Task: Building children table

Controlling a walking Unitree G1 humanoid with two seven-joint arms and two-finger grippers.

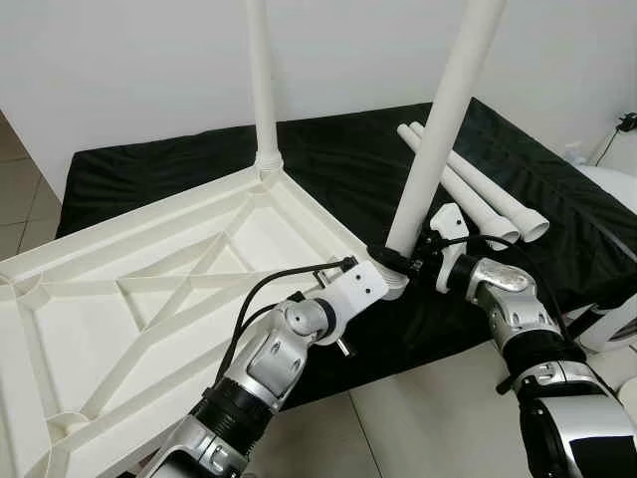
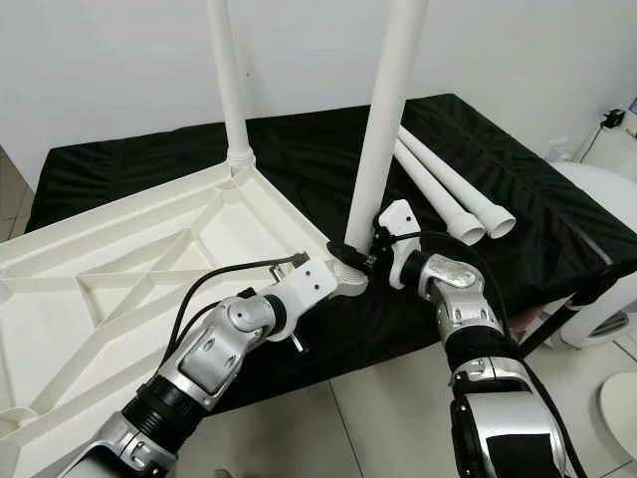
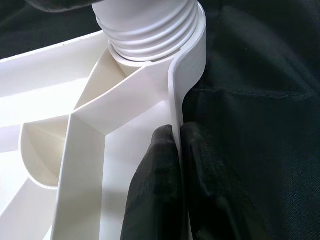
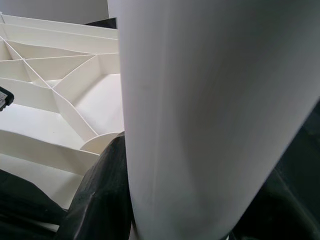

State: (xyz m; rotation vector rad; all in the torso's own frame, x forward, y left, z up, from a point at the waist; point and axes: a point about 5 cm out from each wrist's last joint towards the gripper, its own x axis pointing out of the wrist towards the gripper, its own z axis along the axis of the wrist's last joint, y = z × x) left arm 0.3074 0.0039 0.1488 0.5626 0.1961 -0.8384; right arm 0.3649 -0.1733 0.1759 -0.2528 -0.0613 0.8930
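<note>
left end effector [image 3: 177, 165] pinching tabletop rim [image 3: 176, 107] | right end effector [image 1: 400, 261] gripping leg [image 1: 438, 139] in corner socket [image 3: 192, 47]

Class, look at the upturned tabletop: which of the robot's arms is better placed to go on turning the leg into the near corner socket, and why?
Right. The right gripper is clamped round the base of the leg at the socket. The left gripper pinches the tabletop rim beside it, steadying it.
</note>
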